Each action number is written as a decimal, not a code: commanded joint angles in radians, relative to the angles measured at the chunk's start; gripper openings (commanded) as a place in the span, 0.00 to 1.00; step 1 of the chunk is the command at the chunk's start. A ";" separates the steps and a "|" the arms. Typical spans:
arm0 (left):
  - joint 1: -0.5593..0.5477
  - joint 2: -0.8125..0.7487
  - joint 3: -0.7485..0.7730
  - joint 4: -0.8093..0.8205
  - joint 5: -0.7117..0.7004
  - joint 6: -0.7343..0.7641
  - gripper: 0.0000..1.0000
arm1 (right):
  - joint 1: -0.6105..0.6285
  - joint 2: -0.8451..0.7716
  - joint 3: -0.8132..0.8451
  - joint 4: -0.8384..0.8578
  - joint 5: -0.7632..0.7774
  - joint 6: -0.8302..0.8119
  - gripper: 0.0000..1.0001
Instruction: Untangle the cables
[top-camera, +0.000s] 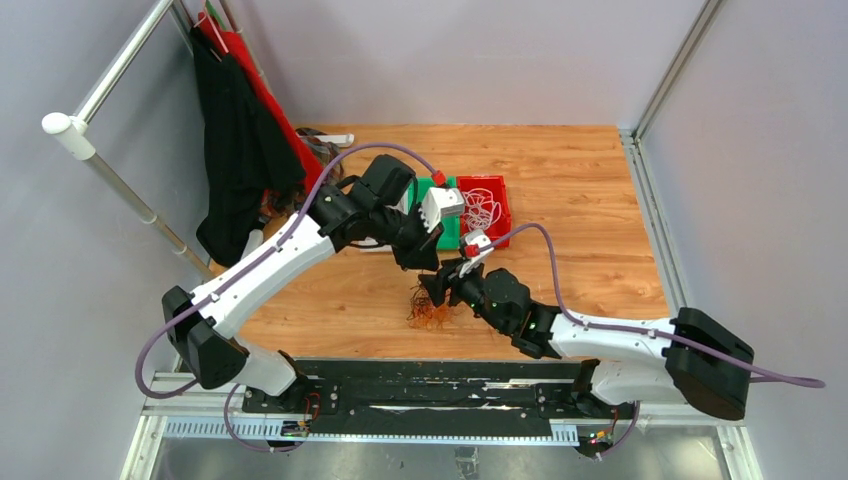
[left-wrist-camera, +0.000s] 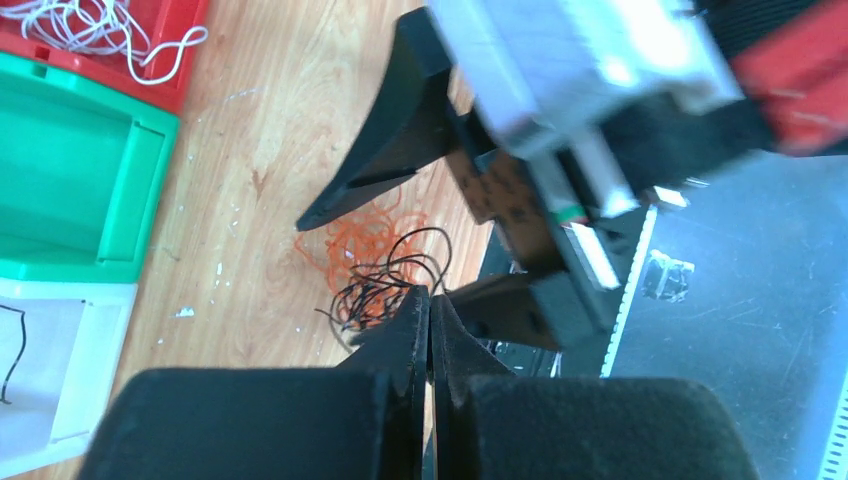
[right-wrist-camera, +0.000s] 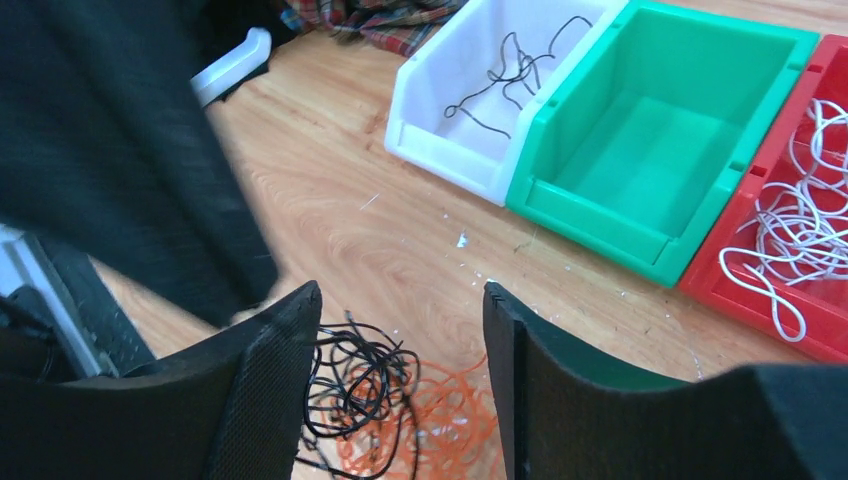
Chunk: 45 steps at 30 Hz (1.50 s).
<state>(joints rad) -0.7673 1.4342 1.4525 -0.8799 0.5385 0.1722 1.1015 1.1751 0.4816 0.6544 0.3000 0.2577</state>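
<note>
A tangle of orange and black cables (top-camera: 430, 306) lies on the wooden table near its front edge. It shows in the left wrist view (left-wrist-camera: 372, 265) and in the right wrist view (right-wrist-camera: 385, 400). My left gripper (top-camera: 418, 262) hangs high above the table with its jaws shut (left-wrist-camera: 431, 292). Black strands reach up to its tips, and I cannot tell whether one is pinched. My right gripper (top-camera: 437, 288) is open (right-wrist-camera: 400, 295), well above the table, with the black loops between its fingers.
A white bin (right-wrist-camera: 440, 150) holds one black cable (right-wrist-camera: 510, 70). Beside it stand a green bin (right-wrist-camera: 650, 150) and a red bin (right-wrist-camera: 745, 285) with white cables (right-wrist-camera: 800, 230). Dark clothes (top-camera: 235, 150) hang on a rack at the left.
</note>
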 joint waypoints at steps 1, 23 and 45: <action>0.003 -0.035 0.064 -0.038 0.053 -0.045 0.01 | -0.045 0.064 -0.001 0.141 0.051 0.072 0.59; 0.088 0.030 0.681 -0.212 0.009 0.054 0.01 | -0.110 0.155 -0.215 0.192 0.094 0.184 0.42; 0.087 0.025 0.599 -0.212 0.051 0.070 0.00 | -0.109 -0.178 0.178 -0.143 -0.299 -0.058 0.65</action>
<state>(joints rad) -0.6834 1.4586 2.0480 -1.0969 0.5510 0.2527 1.0023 0.9428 0.5900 0.5247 0.1318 0.2394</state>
